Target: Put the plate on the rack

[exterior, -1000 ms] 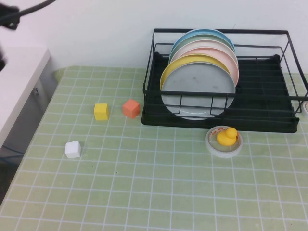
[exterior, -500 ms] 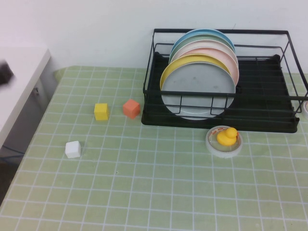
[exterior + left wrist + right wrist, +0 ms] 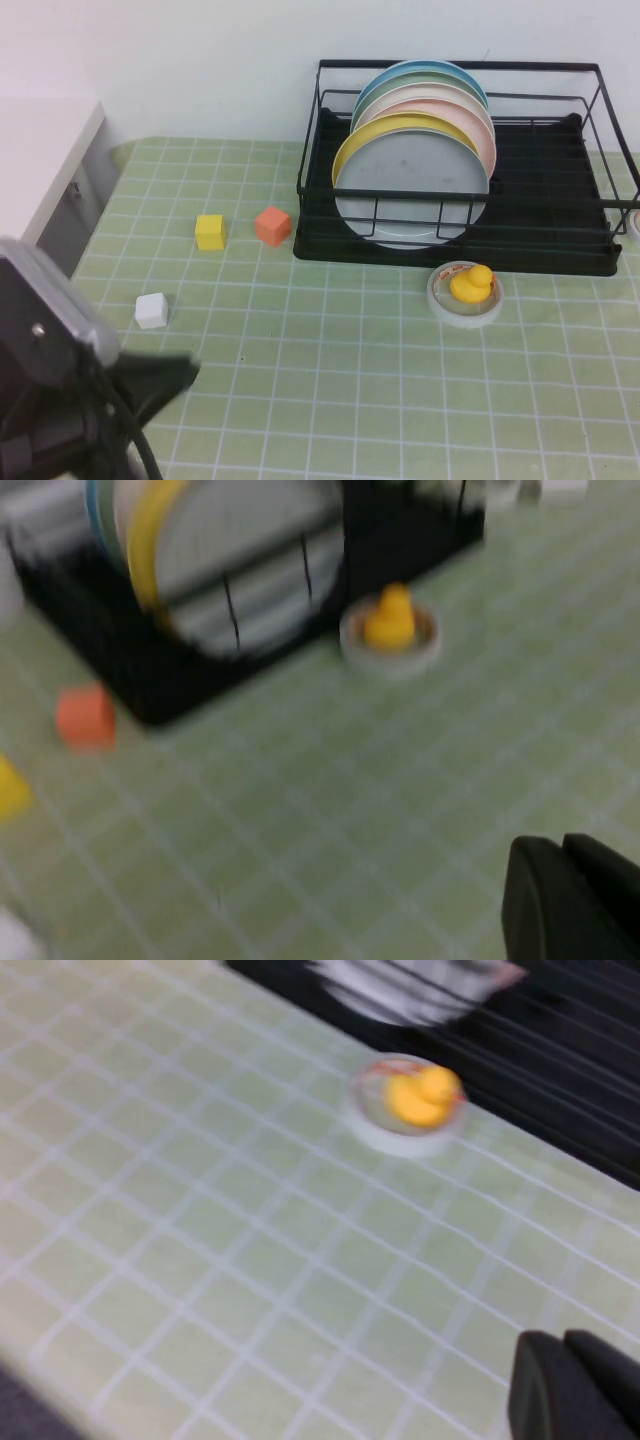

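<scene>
1. The left gripper (image 3: 570, 900) sat high over the near-left part of the green gridded tablecloth (image 3: 350, 400). Only dark finger bodies showed in its wrist view, lying close together with nothing between them; they were clenched shut.
2. The right gripper (image 3: 575, 1385) appeared only in its own wrist view, above the cloth on the near side of the small round dish holding a yellow toy duck (image 3: 422, 1095). It was likewise clenched shut, and it carried nothing visible. It was absent from the high view.
3. The left arm's dark body and cable (image 3: 60, 400) filled the near-left corner of the high view, well apart from the rack.
4. The large round light grey plate (image 3: 412, 190) stood on edge at the front of the large black wire dish rack (image 3: 460, 160), resting against a yellow plate (image 3: 352, 150), with pink and blue plates behind. Judged from this, placement looked complete.
5. A white cube (image 3: 151, 310), yellow cube (image 3: 210, 231) and orange cube (image 3: 272, 225) lay on the cloth to the left of the rack.
6. Risks, as judged: the left arm, sweeping near the white cube, could knock it; any approach to the rack could tip the grey plate forward over the front wire.
</scene>
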{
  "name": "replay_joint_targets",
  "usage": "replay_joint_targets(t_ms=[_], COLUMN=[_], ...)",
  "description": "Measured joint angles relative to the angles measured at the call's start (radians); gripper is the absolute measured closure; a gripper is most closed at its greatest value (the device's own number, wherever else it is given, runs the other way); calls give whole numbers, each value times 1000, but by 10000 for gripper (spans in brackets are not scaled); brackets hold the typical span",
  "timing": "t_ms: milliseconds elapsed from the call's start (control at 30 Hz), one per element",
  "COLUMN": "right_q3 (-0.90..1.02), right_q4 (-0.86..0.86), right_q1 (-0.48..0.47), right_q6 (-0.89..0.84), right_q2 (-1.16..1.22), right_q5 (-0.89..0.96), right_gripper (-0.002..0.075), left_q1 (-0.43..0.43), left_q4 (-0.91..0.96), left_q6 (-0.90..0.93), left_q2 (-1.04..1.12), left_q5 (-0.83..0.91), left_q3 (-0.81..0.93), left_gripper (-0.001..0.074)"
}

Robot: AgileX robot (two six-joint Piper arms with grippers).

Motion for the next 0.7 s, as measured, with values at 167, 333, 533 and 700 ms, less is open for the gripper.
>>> replay_joint_targets(t_ms=[167, 333, 533, 700], right_q3=[0, 0, 0, 0], right_q4=[114, 97, 56, 52], right_q1=[0, 0, 0, 0], right_q6=[-137, -111, -53, -50], right_q2=[0, 0, 0, 0], right_q5=[59, 77, 78, 54], right_gripper=[726, 726, 726, 726], left_q1=[0, 0, 0, 0], left_q4=[427, 959, 1319, 1363], left_q6=[-528, -1204, -1630, -1684], left_q2=[0, 0, -105, -278], left_q5=[125, 218, 145, -78], left_q3=[0, 0, 91, 247], left_gripper=[735, 735, 735, 735])
